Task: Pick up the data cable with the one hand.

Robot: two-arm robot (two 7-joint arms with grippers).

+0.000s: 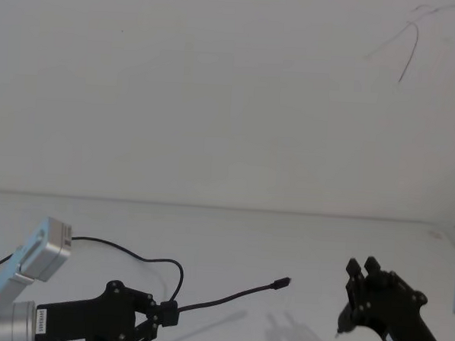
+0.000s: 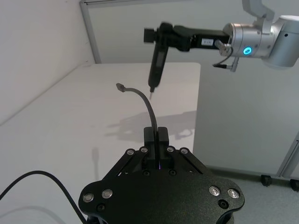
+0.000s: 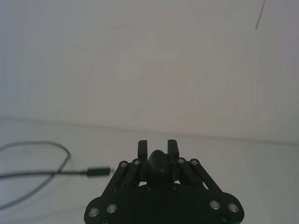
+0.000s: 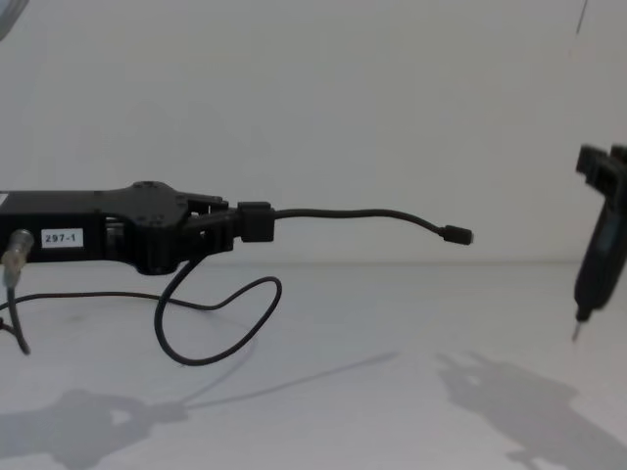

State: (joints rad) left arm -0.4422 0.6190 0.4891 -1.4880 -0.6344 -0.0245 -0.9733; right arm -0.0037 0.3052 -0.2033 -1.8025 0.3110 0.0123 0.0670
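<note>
White table (image 1: pixel 300 243), bare but for the data cable (image 4: pixel 257 221) slack lying on it

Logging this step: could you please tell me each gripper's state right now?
Left gripper: closed, holding the data cable by its cord.
Right gripper: closed around a black pen-like tool.

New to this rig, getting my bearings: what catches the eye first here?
The left gripper grips the data cable by its thin cord above the table, its small connector end jutting out rightward. At the right, the right gripper holds a pen-like tool, tip down.
</note>
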